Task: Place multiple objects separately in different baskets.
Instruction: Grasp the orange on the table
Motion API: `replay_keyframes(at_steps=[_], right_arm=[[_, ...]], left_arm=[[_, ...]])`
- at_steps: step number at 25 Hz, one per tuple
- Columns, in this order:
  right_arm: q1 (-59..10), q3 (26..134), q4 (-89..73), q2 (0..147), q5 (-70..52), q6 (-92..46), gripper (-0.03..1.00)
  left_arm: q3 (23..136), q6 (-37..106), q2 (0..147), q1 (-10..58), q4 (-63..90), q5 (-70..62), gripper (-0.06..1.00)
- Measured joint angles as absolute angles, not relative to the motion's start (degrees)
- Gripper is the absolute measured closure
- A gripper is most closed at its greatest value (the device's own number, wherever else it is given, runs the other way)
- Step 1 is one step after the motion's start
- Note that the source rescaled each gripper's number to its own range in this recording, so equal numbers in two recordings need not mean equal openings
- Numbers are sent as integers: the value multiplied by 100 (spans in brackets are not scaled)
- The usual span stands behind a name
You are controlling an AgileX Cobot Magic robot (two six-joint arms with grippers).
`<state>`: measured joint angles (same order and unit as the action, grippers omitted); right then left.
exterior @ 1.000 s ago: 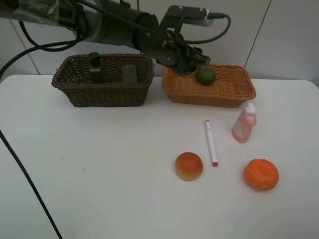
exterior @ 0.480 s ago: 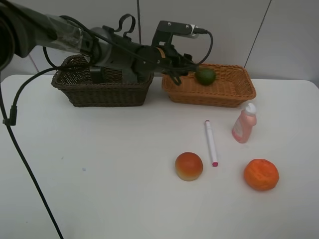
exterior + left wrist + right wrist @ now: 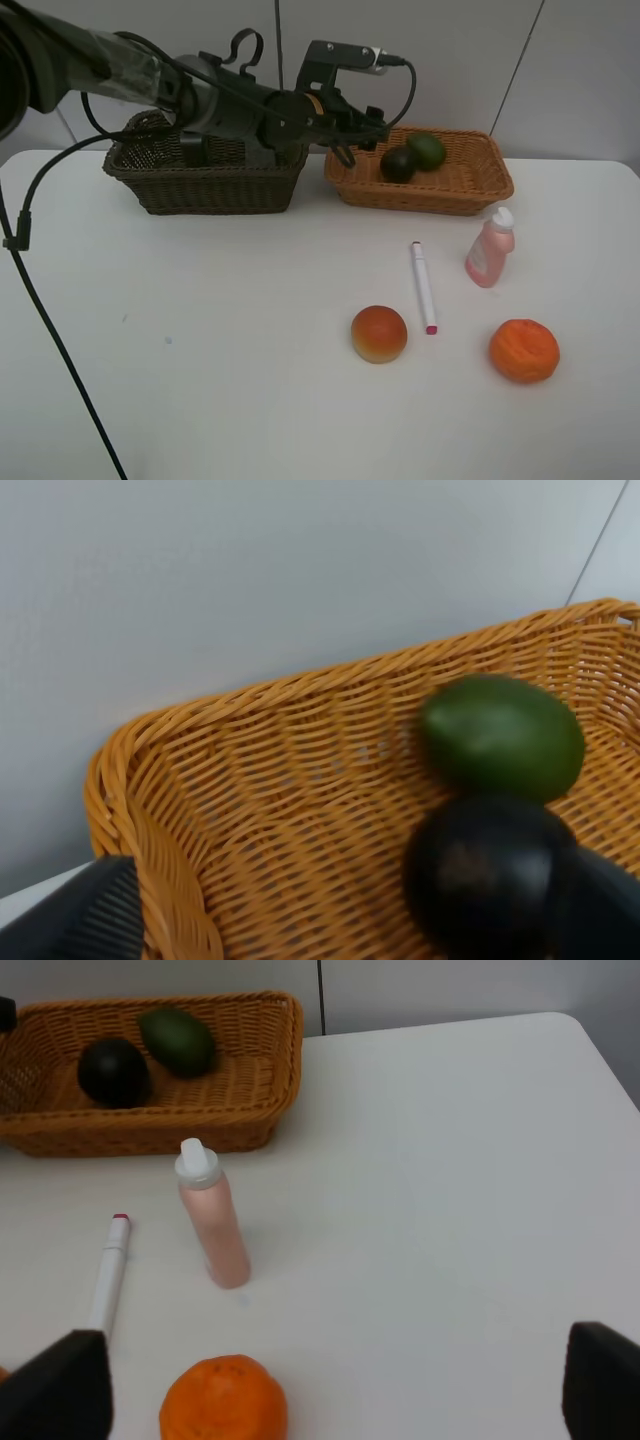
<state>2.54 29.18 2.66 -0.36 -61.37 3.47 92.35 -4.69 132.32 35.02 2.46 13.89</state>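
Note:
My left gripper (image 3: 358,138) hangs open over the left end of the light orange-tan basket (image 3: 440,195). In that basket a dark mangosteen (image 3: 398,165) lies free beside a green round fruit (image 3: 426,150). The left wrist view shows the mangosteen (image 3: 490,875) and the green fruit (image 3: 502,735) between widely spread fingers (image 3: 100,915). A red-orange peach (image 3: 379,334), a white pink-tipped marker (image 3: 424,286), a pink bottle (image 3: 490,247) and an orange tangerine (image 3: 523,350) sit on the table. My right gripper (image 3: 325,1390) is open above the table, near the tangerine (image 3: 224,1398).
The dark brown basket (image 3: 205,188) stands left of the orange one, with a dark pump bottle (image 3: 190,142) inside, partly hidden by the left arm. Black cables trail down the table's left side. A wall rises right behind both baskets.
The left gripper has opened and the mangosteen now lies in the orange basket beside the green fruit. The other objects on the table have not moved.

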Motion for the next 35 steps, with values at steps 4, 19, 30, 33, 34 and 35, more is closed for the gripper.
replay_keyframes(at_steps=[4,19,30,33,34,35], right_arm=[[254,2918,266,-36,-6137,347,-3],[254,2918,266,-36,-6137,347,-3],[254,2918,266,-36,-6137,347,-3],[254,2918,266,-36,-6137,347,-3],[254,2918,266,-36,-6137,347,-3],[254,2918,266,-36,-6137,347,-3]], left_arm=[[9235,-469,12829,3502,246,709,-3],[9349,-1598,11259,2640,479,-6148,-4],[8770,-1484,10889,831,56,-6875,-4],[7991,-1342,10352,564,56,-6880,-4],[7651,-1286,10127,534,56,-6882,-4],[7356,-1281,9804,528,56,-6882,-4]])
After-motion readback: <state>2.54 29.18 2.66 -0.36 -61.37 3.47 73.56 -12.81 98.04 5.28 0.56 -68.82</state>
